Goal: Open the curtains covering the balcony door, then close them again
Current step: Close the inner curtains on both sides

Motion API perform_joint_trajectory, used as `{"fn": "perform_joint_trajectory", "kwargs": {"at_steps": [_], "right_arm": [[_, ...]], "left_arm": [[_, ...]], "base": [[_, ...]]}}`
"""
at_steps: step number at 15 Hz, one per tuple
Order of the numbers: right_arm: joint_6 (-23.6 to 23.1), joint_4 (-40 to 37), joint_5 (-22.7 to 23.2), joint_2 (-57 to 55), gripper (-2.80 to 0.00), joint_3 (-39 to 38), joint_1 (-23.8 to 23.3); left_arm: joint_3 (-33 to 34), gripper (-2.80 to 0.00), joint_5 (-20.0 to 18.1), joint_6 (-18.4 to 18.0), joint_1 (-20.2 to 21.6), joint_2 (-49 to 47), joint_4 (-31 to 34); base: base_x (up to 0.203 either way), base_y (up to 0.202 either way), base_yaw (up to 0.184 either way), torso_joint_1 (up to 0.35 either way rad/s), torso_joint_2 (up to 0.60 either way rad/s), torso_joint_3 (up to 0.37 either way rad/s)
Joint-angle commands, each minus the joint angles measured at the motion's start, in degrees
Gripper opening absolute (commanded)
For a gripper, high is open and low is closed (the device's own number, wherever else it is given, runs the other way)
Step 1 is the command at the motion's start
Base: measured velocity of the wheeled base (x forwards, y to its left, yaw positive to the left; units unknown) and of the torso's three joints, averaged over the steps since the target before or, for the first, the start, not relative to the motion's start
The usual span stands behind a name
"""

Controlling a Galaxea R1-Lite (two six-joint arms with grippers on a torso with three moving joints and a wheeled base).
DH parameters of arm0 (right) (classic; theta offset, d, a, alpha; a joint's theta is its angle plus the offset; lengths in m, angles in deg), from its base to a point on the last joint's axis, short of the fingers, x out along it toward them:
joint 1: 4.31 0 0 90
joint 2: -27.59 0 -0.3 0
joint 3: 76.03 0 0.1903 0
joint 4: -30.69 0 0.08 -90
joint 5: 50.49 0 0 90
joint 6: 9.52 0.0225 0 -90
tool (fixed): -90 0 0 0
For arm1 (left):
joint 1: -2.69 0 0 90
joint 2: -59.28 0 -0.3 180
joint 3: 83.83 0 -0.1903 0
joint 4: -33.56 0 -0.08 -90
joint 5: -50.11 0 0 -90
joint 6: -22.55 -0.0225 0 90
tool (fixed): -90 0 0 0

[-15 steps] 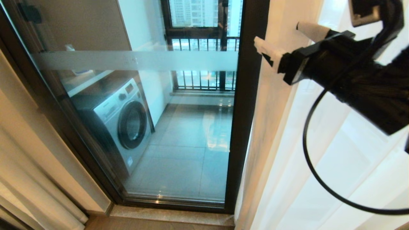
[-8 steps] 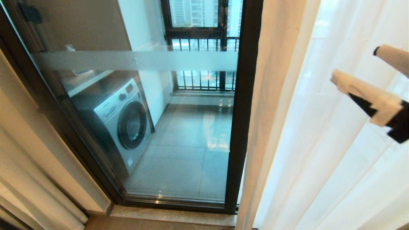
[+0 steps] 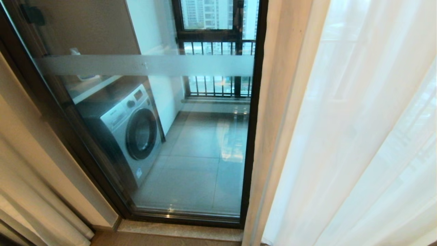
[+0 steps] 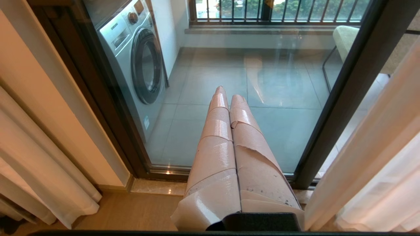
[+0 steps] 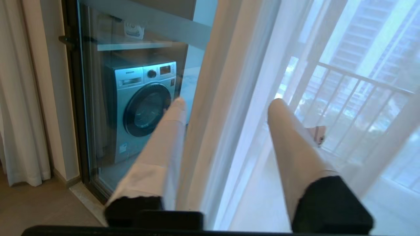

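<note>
The right gripper (image 5: 226,108) is gone from the head view: a second ago it reached in high at the right, fingers spread before the curtain's edge; half a second ago only its fingertips showed at the right margin; now none of it appears there. In the right wrist view its fingers (image 5: 164,137) stand apart with the curtain's (image 3: 341,136) hemmed edge between them. That edge now lies further left across the dark door frame (image 3: 251,143), covering more of the frame's upper part than before.
</note>
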Motion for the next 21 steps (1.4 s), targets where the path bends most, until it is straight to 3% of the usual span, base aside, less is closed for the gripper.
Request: {"fn": "perform_joint_trajectory", "kwargs": {"at_steps": [1, 7, 10, 13, 16, 19, 21], "right_arm": [[-0.1, 0.3, -0.1, 5.3, -2.80, -4.9, -1.2], [2.0, -0.9, 0.3, 10.5, -2.80, -17.5, -12.5], [5.7, -11.7, 0.2, 15.9, -2.80, -17.8, -17.8], [7.3, -22.7, 0.0, 21.7, -2.80, -17.8, -20.3], [9.8, -24.7, -0.3, 21.7, -2.80, -17.8, -21.8], [10.2, -28.8, 0.4, 21.6, -2.80, -17.8, -28.4], [11.2, -30.9, 3.1, 21.6, -2.80, -17.8, -29.0]], "left_arm": [[0.0, -2.80, 0.0, 0.0, 0.0, 0.0, 0.0], [0.0, -2.80, 0.0, 0.0, 0.0, 0.0, 0.0], [0.0, -2.80, 0.0, 0.0, 0.0, 0.0, 0.0], [0.0, -2.80, 0.0, 0.0, 0.0, 0.0, 0.0], [0.0, -2.80, 0.0, 0.0, 0.0, 0.0, 0.0], [0.0, -2.80, 0.0, 0.0, 0.0, 0.0, 0.0], [0.0, -2.80, 0.0, 0.0, 0.0, 0.0, 0.0]], "base": [[0.000, 0.000, 0.000, 0.000, 0.00, 0.000], [0.000, 0.000, 0.000, 0.000, 0.00, 0.000], [0.000, 0.000, 0.000, 0.000, 0.00, 0.000], [0.000, 0.000, 0.000, 0.000, 0.00, 0.000], [0.000, 0.000, 0.000, 0.000, 0.00, 0.000], [0.000, 0.000, 0.000, 0.000, 0.00, 0.000], [0.000, 0.000, 0.000, 0.000, 0.00, 0.000]]}}
